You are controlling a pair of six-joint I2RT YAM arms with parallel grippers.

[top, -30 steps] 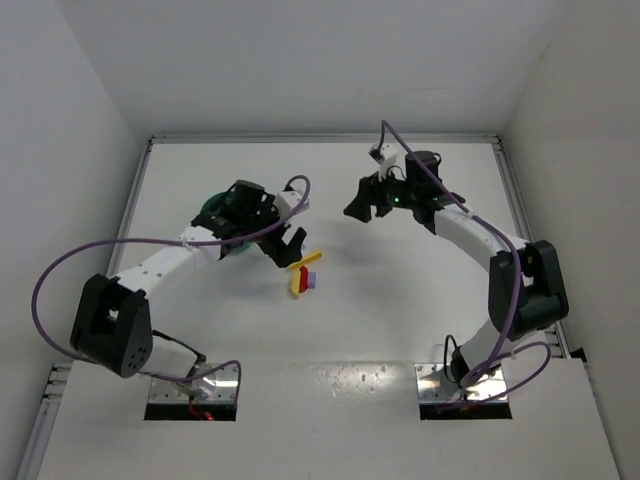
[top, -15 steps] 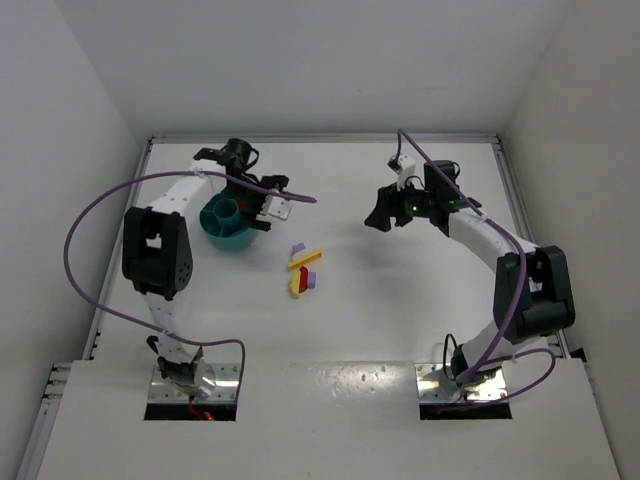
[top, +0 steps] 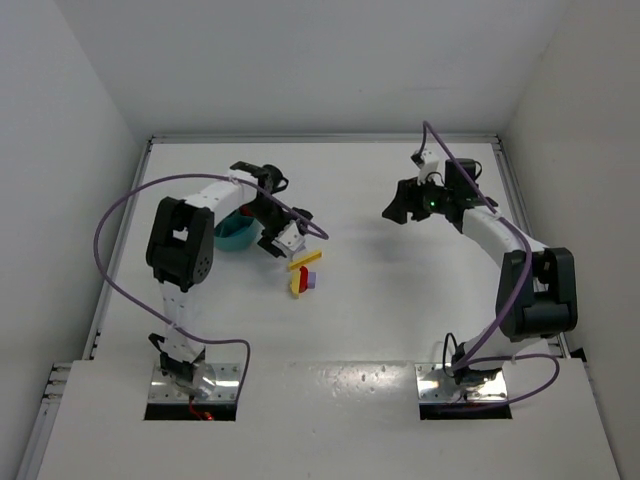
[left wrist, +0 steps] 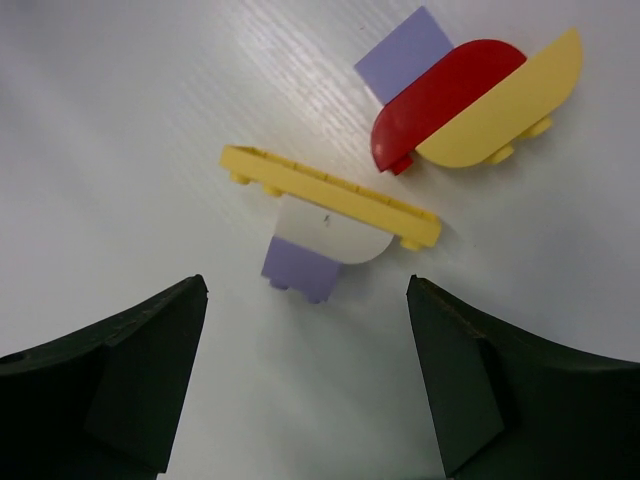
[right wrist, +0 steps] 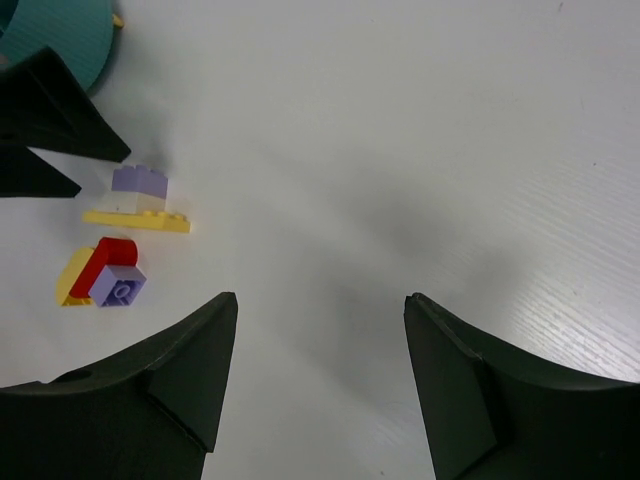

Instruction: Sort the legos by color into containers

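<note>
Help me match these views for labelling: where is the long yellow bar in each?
Top external: long yellow bar near centre, just right of the left claw.
Left wrist: centre of frame, slanting.
Right wrist: left side, mid-height.
Shared landmark: the red brick near it.

Seen from above, the left gripper [top: 288, 236] hangs just beside the teal bowl [top: 234, 238], between the bowl and a small cluster of legos [top: 304, 275] on the white table [top: 400, 310]. The cluster shows a yellow bar [top: 305, 262] at its far end, with a red piece [top: 301, 272], a lilac brick [top: 313, 281] and another yellow piece [top: 295, 287] close below it. The right gripper [top: 396, 210] is well apart from them on the right side, pointing left.
</note>
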